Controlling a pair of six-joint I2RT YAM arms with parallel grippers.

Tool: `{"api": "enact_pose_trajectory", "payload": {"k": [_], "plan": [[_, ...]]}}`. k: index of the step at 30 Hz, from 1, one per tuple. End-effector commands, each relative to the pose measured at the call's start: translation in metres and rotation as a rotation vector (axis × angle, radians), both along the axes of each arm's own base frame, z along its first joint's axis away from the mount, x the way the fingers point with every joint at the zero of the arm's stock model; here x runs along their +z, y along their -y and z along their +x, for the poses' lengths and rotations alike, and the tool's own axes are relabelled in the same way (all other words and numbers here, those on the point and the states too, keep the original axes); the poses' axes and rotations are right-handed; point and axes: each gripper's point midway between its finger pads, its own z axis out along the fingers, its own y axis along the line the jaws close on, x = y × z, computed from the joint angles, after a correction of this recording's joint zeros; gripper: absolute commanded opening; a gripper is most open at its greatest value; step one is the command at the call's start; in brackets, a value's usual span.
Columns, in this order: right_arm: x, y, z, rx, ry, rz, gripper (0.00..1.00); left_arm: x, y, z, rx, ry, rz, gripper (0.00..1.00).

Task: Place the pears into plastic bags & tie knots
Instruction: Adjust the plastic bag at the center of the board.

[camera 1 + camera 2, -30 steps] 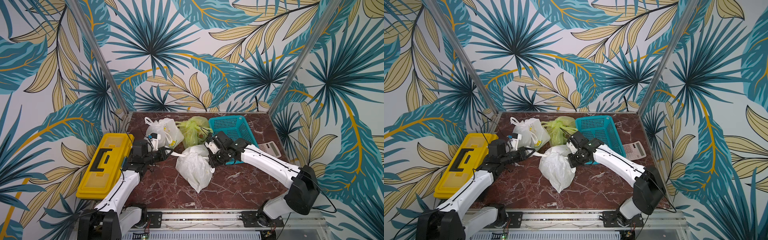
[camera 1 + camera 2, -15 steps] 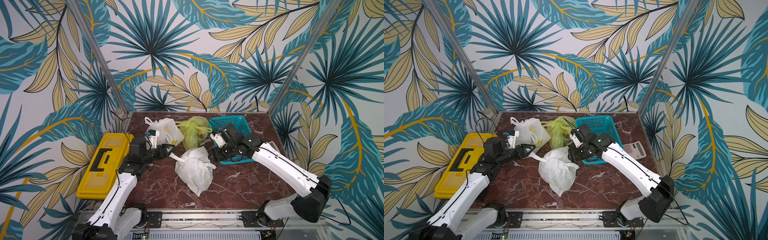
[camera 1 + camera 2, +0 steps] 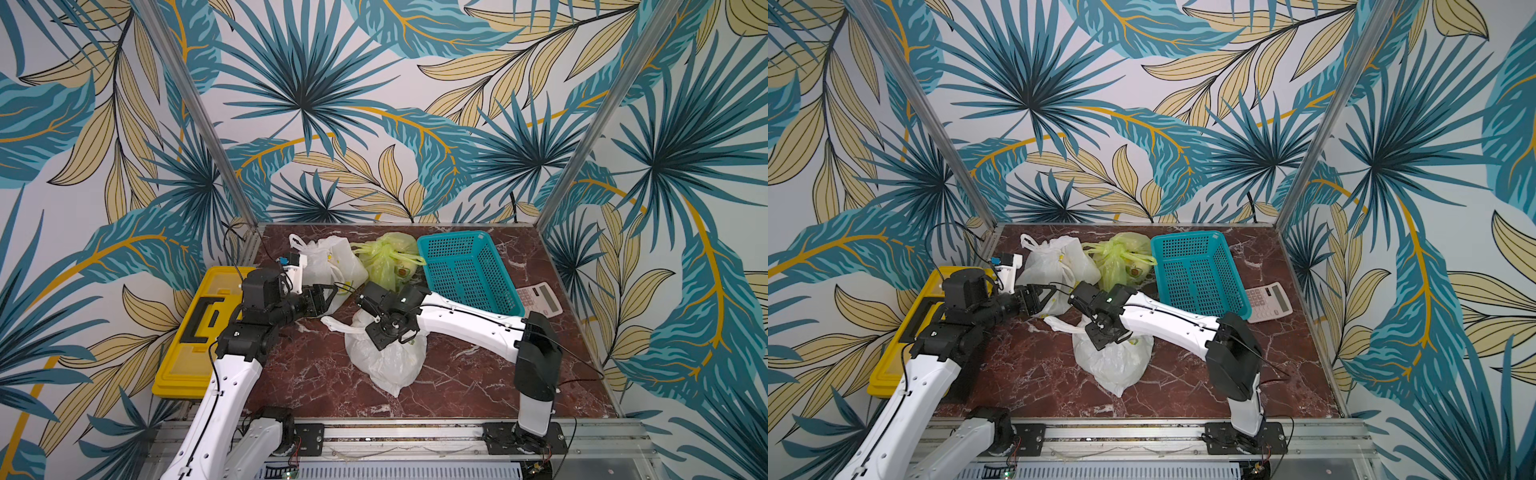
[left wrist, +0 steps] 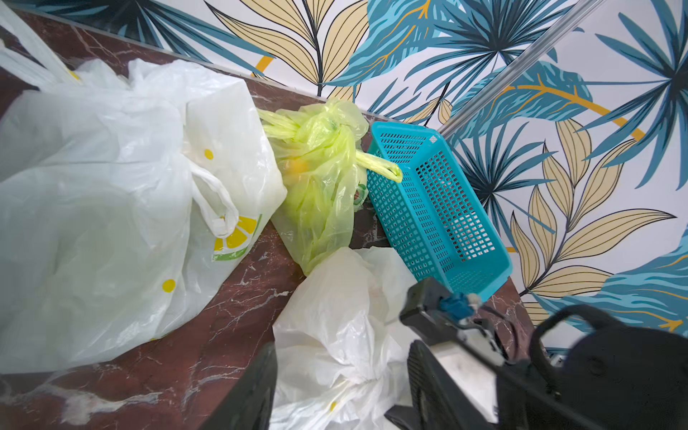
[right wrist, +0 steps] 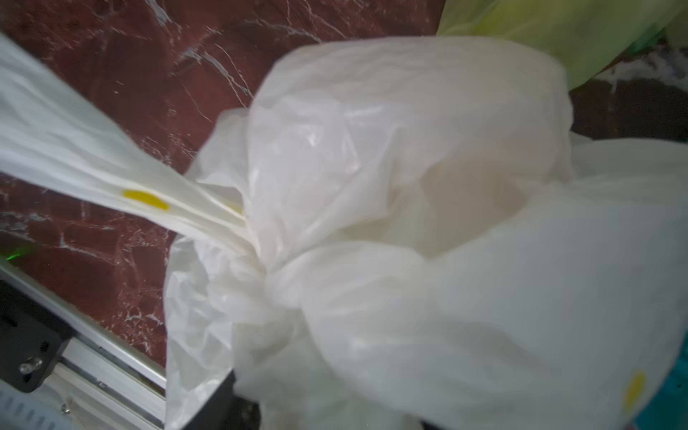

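Three plastic bags were counted. A front white bag lay directly beneath the right gripper, whose fingers were buried at its bunched neck, apart, though I could not tell whether they were closing. A rear white bag sat just beyond the left gripper, whose fingers stood apart around nothing. A yellow-green bag lay past both, its knot tied. The pears showed only as pale shapes through the film. One teal basket, one calculator and one yellow toolbox lined the edges. Bare red marble tabletop lay open nearer than both sets of fingers, inside leaf-printed walls.
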Motion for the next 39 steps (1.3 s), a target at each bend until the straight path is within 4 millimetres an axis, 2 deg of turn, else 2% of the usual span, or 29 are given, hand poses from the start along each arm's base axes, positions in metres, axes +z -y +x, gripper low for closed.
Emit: {"api": "enact_pose_trajectory", "payload": {"k": [1, 4, 7, 9, 11, 12, 15, 18, 21, 24, 28, 30, 33, 36, 38, 39], "plan": [[0.029, -0.029, 0.01, 0.006, 0.028, 0.144, 0.22, 0.017, -0.01, 0.0, 0.032, 0.048, 0.045, 0.57], [0.057, -0.067, 0.019, 0.047, 0.061, 0.303, 0.08, 0.031, -0.013, 0.004, 0.048, 0.086, 0.061, 0.57], [0.085, -0.096, 0.032, 0.062, 0.102, 0.414, 0.05, 0.036, -0.015, 0.005, 0.052, 0.104, 0.077, 0.57], [0.097, -0.113, 0.036, 0.067, 0.102, 0.475, 0.03, 0.039, -0.015, 0.005, 0.053, 0.116, 0.081, 0.58], [0.095, -0.121, 0.045, 0.04, 0.112, 0.501, 0.04, 0.042, -0.016, 0.003, 0.055, 0.129, 0.088, 0.58], [0.089, -0.122, 0.05, 0.024, 0.124, 0.497, 0.07, 0.042, -0.016, 0.002, 0.055, 0.134, 0.093, 0.58], [0.075, -0.12, 0.063, 0.0, 0.124, 0.483, 0.33, 0.039, -0.017, 0.003, 0.053, 0.135, 0.106, 0.58], [0.094, -0.106, 0.058, 0.03, 0.11, 0.506, 0.57, 0.036, -0.02, 0.002, 0.065, 0.13, 0.109, 0.59], [0.116, -0.073, 0.049, 0.061, 0.143, 0.51, 0.67, 0.035, -0.024, 0.001, 0.082, 0.131, 0.111, 0.6], [0.121, -0.022, 0.047, 0.018, 0.2, 0.466, 0.69, 0.029, -0.022, 0.002, 0.071, 0.113, 0.109, 0.6], [0.116, 0.062, 0.051, -0.099, 0.378, 0.406, 0.74, 0.014, -0.023, 0.009, 0.089, 0.098, 0.15, 0.61], [0.117, 0.119, 0.065, -0.203, 0.538, 0.33, 0.81, 0.011, -0.028, 0.016, 0.125, 0.15, 0.217, 0.63], [0.133, 0.203, 0.084, -0.37, 0.809, 0.24, 0.93, 0.009, -0.039, 0.028, 0.198, 0.271, 0.316, 0.72], [0.12, 0.278, 0.098, -0.559, 0.909, 0.122, 0.97, -0.01, -0.067, 0.038, 0.333, 0.274, 0.441, 0.77], [0.099, 0.312, 0.103, -0.646, 0.924, 0.049, 0.97, -0.025, -0.092, 0.041, 0.467, 0.262, 0.502, 0.78], [0.093, 0.321, 0.105, -0.66, 0.932, 0.026, 0.97, -0.031, -0.098, 0.042, 0.502, 0.269, 0.513, 0.78]]}}
